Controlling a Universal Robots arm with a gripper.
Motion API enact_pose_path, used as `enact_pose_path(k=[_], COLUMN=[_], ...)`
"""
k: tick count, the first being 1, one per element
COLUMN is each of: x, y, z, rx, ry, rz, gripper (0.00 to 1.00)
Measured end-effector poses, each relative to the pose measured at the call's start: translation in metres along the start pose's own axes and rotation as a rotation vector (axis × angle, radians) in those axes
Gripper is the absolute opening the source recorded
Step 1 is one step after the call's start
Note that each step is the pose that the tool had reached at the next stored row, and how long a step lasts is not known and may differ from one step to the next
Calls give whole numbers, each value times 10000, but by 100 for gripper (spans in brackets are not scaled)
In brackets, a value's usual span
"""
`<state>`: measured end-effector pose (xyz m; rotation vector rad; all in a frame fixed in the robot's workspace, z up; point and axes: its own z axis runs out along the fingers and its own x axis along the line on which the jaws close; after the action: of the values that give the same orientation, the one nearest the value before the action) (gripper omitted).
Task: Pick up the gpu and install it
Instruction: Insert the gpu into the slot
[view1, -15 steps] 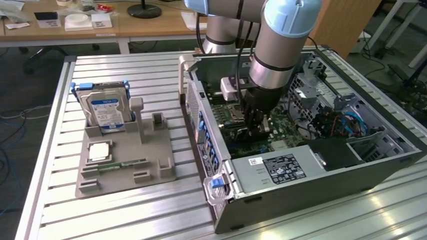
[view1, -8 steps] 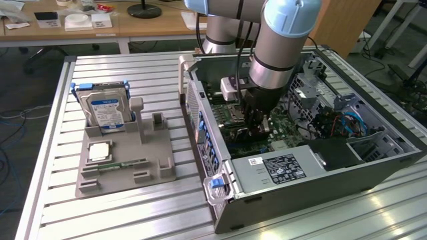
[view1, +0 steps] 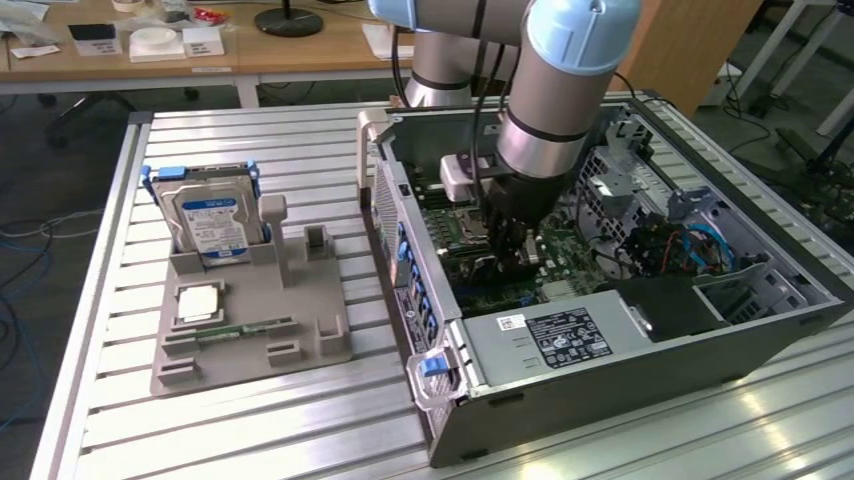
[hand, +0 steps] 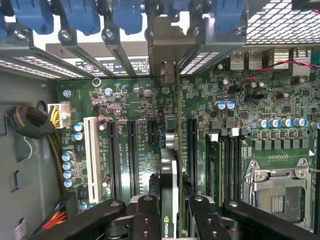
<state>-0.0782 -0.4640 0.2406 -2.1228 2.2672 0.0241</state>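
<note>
The black two-fingered gripper (hand: 169, 220) is clamping the thin green-and-dark gpu (hand: 169, 175) edge-on between nearly closed jaws, holding it upright over the green motherboard (hand: 130, 100) inside the open grey computer case (view1: 627, 380), its silver bracket (hand: 167, 47) meeting the case's rear wall, apparently for slot alignment.

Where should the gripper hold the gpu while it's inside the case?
By its upper long edge, from above, roughly as now. The gpu stands on edge over the motherboard slots, its silver bracket toward the case's rear wall. The gripper straddles that edge, fingers on both flat faces, which probably leaves the connector edge free.
</note>
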Motion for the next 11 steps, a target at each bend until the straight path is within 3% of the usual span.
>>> enact_pose_path(k=[11], x=[-12], y=[19], z=[11], rx=[5], ry=[-5], rz=[-2], gripper=[27])
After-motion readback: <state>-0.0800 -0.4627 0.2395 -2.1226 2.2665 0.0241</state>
